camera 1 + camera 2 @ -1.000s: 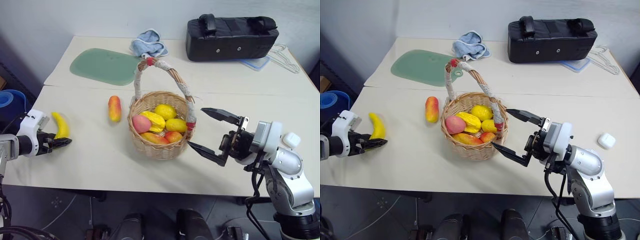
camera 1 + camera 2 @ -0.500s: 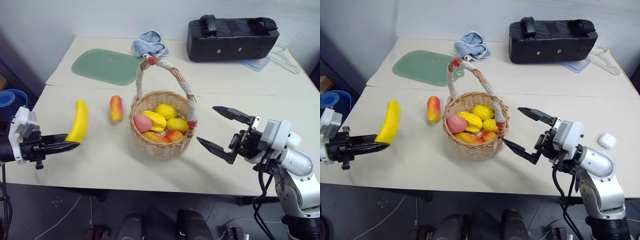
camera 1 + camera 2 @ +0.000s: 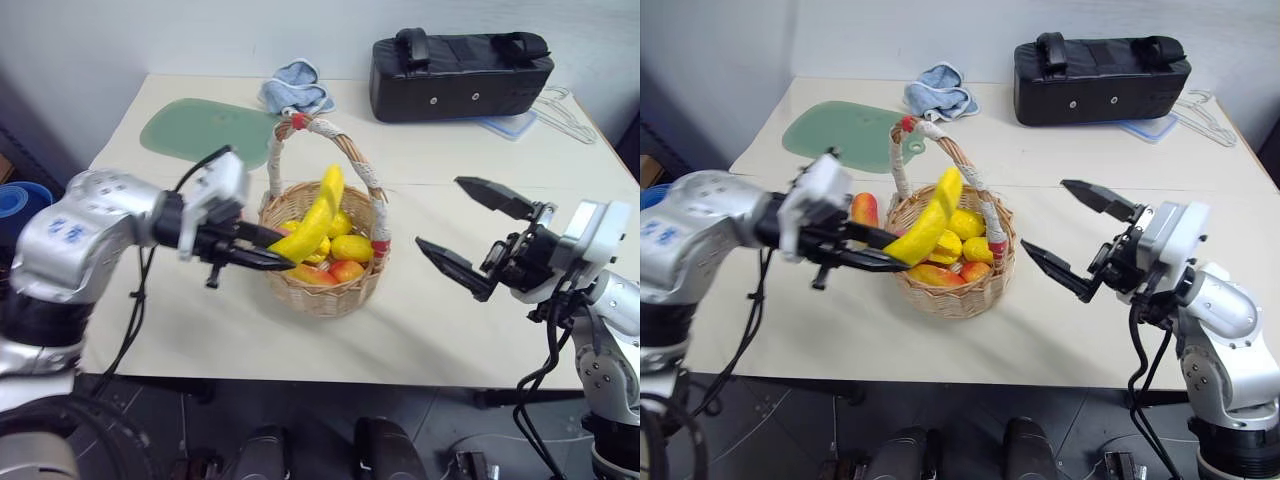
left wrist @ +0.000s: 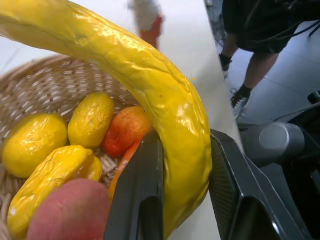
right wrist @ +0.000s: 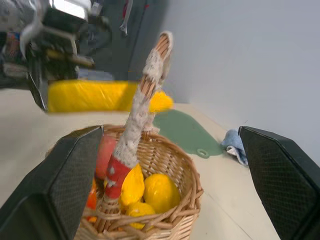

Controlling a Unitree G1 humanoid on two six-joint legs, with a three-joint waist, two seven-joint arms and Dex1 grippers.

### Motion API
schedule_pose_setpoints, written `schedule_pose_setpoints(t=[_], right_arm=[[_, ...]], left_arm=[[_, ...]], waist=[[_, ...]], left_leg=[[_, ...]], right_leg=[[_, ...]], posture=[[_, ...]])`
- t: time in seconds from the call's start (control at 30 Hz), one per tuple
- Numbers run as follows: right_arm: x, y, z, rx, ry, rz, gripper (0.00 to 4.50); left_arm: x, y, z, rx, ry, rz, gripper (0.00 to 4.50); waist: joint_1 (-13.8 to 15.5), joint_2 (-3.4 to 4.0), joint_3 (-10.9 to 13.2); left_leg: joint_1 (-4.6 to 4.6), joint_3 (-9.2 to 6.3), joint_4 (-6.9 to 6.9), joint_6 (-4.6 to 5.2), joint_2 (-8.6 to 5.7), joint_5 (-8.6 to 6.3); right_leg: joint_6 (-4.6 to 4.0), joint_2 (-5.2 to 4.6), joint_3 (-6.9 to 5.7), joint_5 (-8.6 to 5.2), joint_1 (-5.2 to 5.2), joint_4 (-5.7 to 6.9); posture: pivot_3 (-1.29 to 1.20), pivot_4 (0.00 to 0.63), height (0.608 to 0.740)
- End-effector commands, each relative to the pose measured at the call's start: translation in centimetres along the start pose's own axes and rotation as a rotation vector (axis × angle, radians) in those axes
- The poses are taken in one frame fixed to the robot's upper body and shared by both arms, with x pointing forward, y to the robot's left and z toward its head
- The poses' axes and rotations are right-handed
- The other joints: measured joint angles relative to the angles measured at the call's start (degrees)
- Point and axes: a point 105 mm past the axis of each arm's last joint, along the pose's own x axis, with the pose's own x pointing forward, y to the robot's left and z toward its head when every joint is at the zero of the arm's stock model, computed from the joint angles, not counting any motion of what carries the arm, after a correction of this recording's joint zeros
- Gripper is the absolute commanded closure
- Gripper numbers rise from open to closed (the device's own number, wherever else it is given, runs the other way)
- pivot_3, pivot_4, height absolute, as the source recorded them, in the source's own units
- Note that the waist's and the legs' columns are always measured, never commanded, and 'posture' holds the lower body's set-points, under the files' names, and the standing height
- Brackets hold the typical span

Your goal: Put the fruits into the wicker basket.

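Note:
My left gripper (image 3: 283, 260) is shut on the lower end of a curved yellow banana (image 3: 312, 222). The banana slants up over the near left rim of the wicker basket (image 3: 322, 296), beside its cloth-wrapped handle (image 3: 352, 160). The left wrist view shows the banana (image 4: 150, 90) clamped between the two black fingers (image 4: 140, 190), with several yellow, orange and pink fruits (image 4: 90, 122) in the basket below. A red-orange mango-like fruit (image 3: 864, 207) lies on the table left of the basket, behind my left gripper. To the right of the basket, my right gripper (image 3: 440, 212) hangs open and holds nothing.
A black bag (image 3: 460, 62) stands at the back right, with a clear lid and wire hangers (image 3: 545, 115) beside it. A blue cloth (image 3: 297, 90) and a green mat (image 3: 205, 130) lie at the back left. A person's legs (image 4: 247, 75) show beyond the table edge.
My left gripper shut on the banana, lifted it off the table at the left and carried it right, over the basket's rim. The right gripper rose slightly and stayed open.

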Motion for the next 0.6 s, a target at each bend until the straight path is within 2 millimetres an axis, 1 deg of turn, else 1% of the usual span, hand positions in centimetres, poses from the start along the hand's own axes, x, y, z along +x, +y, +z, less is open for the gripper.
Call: schedule_pose_setpoints(t=[0.03,0.1,0.2,0.27,0.3,0.33,0.4,0.47,0.5,0.53,0.6], right_arm=[[0.2,0.5,2.0,-0.030,-0.041,-0.016,0.00],[-0.1,0.9,1.9,-0.026,-0.029,-0.028,0.00],[-0.3,1.2,1.8,-0.019,-0.015,-0.038,0.00],[-0.2,1.3,1.7,-0.014,-0.010,-0.039,0.00],[-0.2,1.4,1.6,-0.010,-0.009,-0.037,0.00],[-0.2,1.5,1.6,-0.004,-0.008,-0.029,0.00],[-0.1,1.8,1.4,0.003,-0.007,-0.004,0.00],[-0.1,2.2,1.3,0.014,-0.009,0.039,0.00],[-0.1,2.3,1.2,0.019,-0.010,0.053,0.00],[0.0,2.6,1.0,0.022,-0.013,0.086,0.00],[0.3,3.2,1.0,0.029,-0.038,0.150,0.00]], left_arm=[[0.2,1.6,0.6,-0.003,0.020,0.049,3.67],[0.2,2.7,0.9,0.000,0.013,0.087,2.95],[-0.4,3.0,1.0,0.021,-0.004,0.100,2.19],[-1.3,2.5,1.3,0.062,-0.042,0.085,1.58],[-1.9,2.1,1.2,0.087,-0.053,0.074,1.23],[-2.7,1.6,0.9,0.103,-0.060,0.061,0.99],[-4.3,0.7,0.1,0.112,-0.068,0.054,0.99],[-6.3,-0.3,-0.8,0.083,-0.095,0.069,0.99],[-6.9,-0.7,-1.1,0.072,-0.105,0.077,0.99],[-8.1,-0.9,-2.0,0.031,-0.124,0.130,0.99],[-11.0,-1.1,-4.6,-0.058,-0.156,0.300,0.99]], waist=[[0.04,0.00,0.00],[0.20,-0.02,0.01],[0.12,-0.03,0.02],[0.01,-0.04,0.03],[-0.09,-0.04,0.02],[-0.25,-0.04,0.02],[-0.44,-0.04,0.03],[-0.31,-0.03,0.03],[-0.22,-0.03,0.03],[-0.17,-0.03,0.03],[-0.33,-0.03,0.03]], left_leg=[[-0.01,0.00,0.00,0.01,0.01,0.00],[-0.05,0.00,0.00,0.02,0.01,-0.01],[-0.08,0.00,0.00,0.02,0.01,-0.01],[-0.09,-0.01,0.04,0.02,0.01,-0.01],[-0.09,-0.03,0.06,0.02,0.01,-0.01],[-0.07,-0.03,0.08,0.02,0.03,-0.01],[0.02,-0.02,0.07,0.01,0.05,-0.01],[0.03,-0.04,0.07,0.01,0.07,0.00],[0.03,-0.05,0.08,0.01,0.07,-0.01],[0.02,-0.05,0.08,0.01,0.07,-0.01],[0.01,-0.05,0.09,0.07,0.08,-0.04]], right_leg=[[0.01,0.00,-0.01,0.00,-0.01,0.00],[0.03,0.01,-0.09,0.01,-0.01,0.01],[0.03,0.01,-0.11,0.01,0.00,0.00],[0.03,0.00,-0.08,0.01,0.00,-0.03],[0.03,0.00,-0.07,0.01,0.00,-0.02],[0.03,0.00,-0.04,0.01,-0.01,-0.02],[0.02,0.01,0.01,0.01,0.00,0.02],[0.01,0.02,0.00,0.01,0.00,0.04],[0.01,0.02,0.01,0.01,0.00,0.04],[0.01,0.02,0.02,0.01,0.01,0.02],[0.01,-0.01,0.03,0.01,0.02,-0.01]], posture=[[0.00,0.150,0.740],[0.00,0.150,0.740],[0.00,0.150,0.740],[0.00,0.150,0.740],[0.00,0.150,0.740],[0.00,0.150,0.740],[0.00,0.150,0.740],[0.00,0.150,0.740],[0.00,0.150,0.740],[0.00,0.150,0.740],[0.00,0.150,0.740]])
